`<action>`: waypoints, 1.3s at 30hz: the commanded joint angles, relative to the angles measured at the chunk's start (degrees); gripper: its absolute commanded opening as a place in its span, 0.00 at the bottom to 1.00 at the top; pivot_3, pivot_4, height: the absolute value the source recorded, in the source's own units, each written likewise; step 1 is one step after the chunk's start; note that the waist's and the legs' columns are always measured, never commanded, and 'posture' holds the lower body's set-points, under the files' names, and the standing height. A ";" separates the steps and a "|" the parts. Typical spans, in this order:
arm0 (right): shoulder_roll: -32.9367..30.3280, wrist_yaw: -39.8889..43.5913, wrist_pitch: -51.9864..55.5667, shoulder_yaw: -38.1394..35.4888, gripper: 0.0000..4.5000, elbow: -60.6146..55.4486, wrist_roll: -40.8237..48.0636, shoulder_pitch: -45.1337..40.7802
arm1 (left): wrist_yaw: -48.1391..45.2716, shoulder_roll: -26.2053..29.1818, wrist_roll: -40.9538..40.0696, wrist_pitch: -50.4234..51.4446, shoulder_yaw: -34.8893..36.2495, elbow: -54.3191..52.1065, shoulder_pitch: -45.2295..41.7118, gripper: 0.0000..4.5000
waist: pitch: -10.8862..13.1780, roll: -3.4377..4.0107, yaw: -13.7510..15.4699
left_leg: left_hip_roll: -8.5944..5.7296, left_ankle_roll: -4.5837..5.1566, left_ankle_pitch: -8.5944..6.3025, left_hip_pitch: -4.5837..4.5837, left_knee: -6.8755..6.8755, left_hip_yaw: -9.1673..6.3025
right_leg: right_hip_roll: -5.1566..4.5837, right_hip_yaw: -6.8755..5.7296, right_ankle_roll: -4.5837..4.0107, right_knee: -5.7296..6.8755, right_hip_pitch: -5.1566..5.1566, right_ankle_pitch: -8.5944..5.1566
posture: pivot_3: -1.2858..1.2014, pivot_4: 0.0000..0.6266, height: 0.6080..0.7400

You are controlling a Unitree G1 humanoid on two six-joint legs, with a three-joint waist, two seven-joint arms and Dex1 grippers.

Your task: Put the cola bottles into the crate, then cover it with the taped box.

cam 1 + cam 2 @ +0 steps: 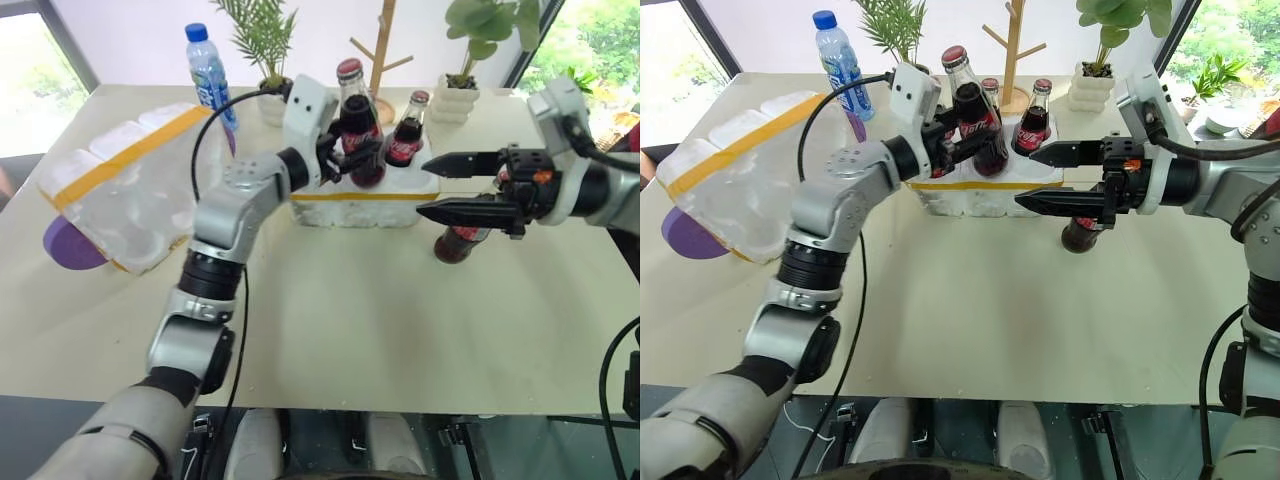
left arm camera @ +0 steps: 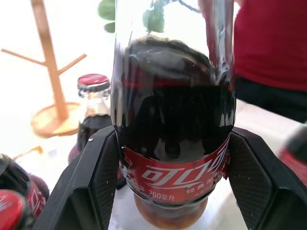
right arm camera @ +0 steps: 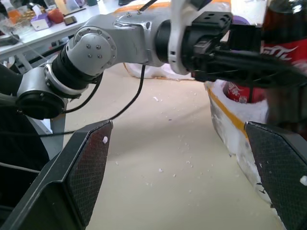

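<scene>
left gripper (image 1: 343, 158): clamped on a cola bottle (image 1: 356, 125), held upright over the crate (image 1: 365, 205) | right gripper (image 1: 440, 187): jaws wide, empty, beside crate | bottle (image 1: 460, 243) stands behind it on table | taped box (image 1: 120, 185): far left, tilted

Red-labelled cola bottles (image 1: 358, 125), yellow-taped crate (image 1: 362, 206)

Beige table (image 1: 380, 330) under everything. At its far edge, 1 clear water bottle (image 1: 209, 72) with a blue cap, upright. Beside it, 1 leafy plant in a small white pot (image 1: 270, 100). Further right, 1 bare wooden branch stand (image 1: 381, 45), then a second plant in a ribbed white pot (image 1: 456, 98). On the left, a flat purple disc (image 1: 68, 248), partly covered.
</scene>
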 commanded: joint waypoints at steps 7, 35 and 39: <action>0.13 -2.26 -1.13 -2.63 1.00 -0.84 1.07 0.21 | 6.60 -2.50 6.00 6.65 -4.11 -0.68 -1.81 0.59 | 0.00 0.00 0.16 | -0.01 0.00 0.00 -0.02 -0.01 0.00 | -0.01 -0.01 0.00 -0.04 0.01 0.00 | 0.52 0.24 1.00; 3.45 -18.36 -2.11 -14.51 1.00 -6.75 -4.04 27.69 | -48.62 30.42 -20.51 7.94 9.49 -6.75 -2.01 0.99 | -0.03 0.02 -0.77 | 0.03 -0.44 0.25 0.16 -0.04 -0.02 | 0.08 0.00 0.01 -0.02 0.15 -0.01 | 0.52 0.24 1.00; 10.17 -27.47 -3.59 -13.76 1.00 -6.77 -8.08 30.19 | -54.36 36.92 -20.97 8.64 9.56 -5.75 0.79 0.99 | -0.03 -0.02 -0.84 | 0.03 -0.51 0.29 0.11 -0.02 -0.09 | 0.07 -0.02 0.01 0.05 0.15 -0.02 | 0.52 0.24 1.00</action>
